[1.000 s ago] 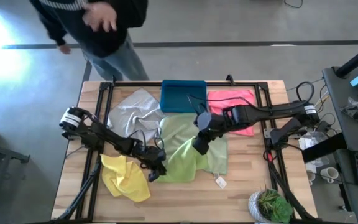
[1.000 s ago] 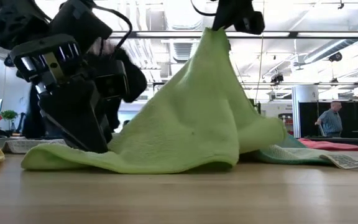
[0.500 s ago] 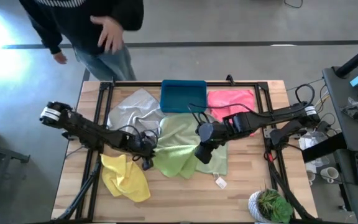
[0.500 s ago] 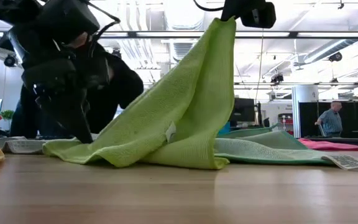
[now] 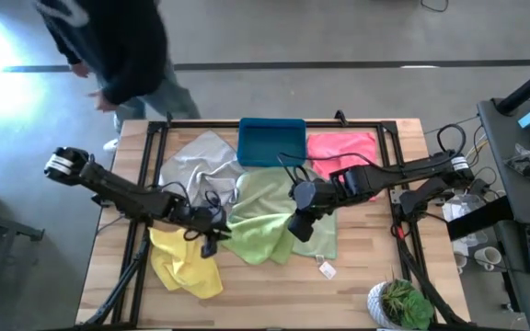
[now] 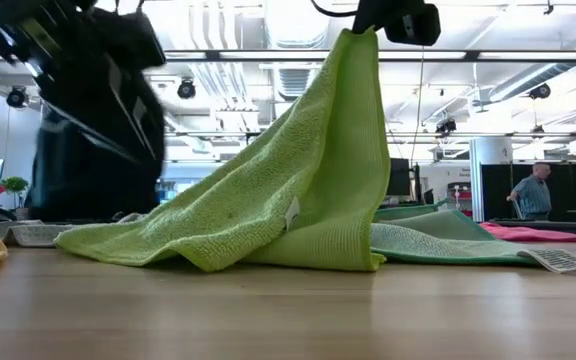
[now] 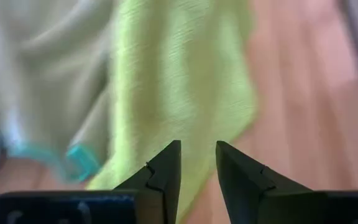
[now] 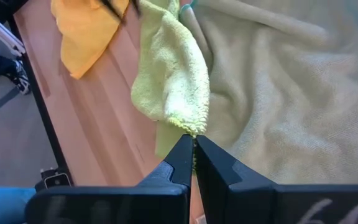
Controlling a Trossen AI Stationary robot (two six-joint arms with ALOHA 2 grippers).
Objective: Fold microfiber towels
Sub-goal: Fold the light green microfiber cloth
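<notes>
The bright lime green towel (image 5: 256,234) stands in a peak at the table's middle, its lower edge on the wood (image 6: 218,255). My right gripper (image 5: 299,225) is shut on its top (image 6: 363,40). My left gripper (image 5: 212,243) is open and empty just left of the towel's left end and above it; it is blurred in the low view (image 6: 108,90). The pale sage green towel (image 5: 288,193) lies partly under the lime one. The yellow towel (image 5: 187,262), the grey towel (image 5: 196,161) and the pink towel (image 5: 343,147) lie flat around them. My right gripper pinches a bunched edge of the lime towel (image 8: 191,127) between its two shut fingers, from above and pointing down. One layer or several, I cannot tell. The towel hangs from the fingers in a tent, its lower part (image 6: 168,245) spread on the table toward the left.
A blue bin (image 5: 271,141) stands at the far edge in the middle. A potted plant (image 5: 398,303) is at the near right corner. A person (image 5: 118,46) stands beyond the far left corner. Bare wood (image 5: 274,294) lies along the near edge.
My left gripper has risen off the lime towel's left end and gone toward the table's left edge. That end now lies on the wood by itself. My right gripper has kept the towel's top up, and the towel has shifted a little toward the left.
</notes>
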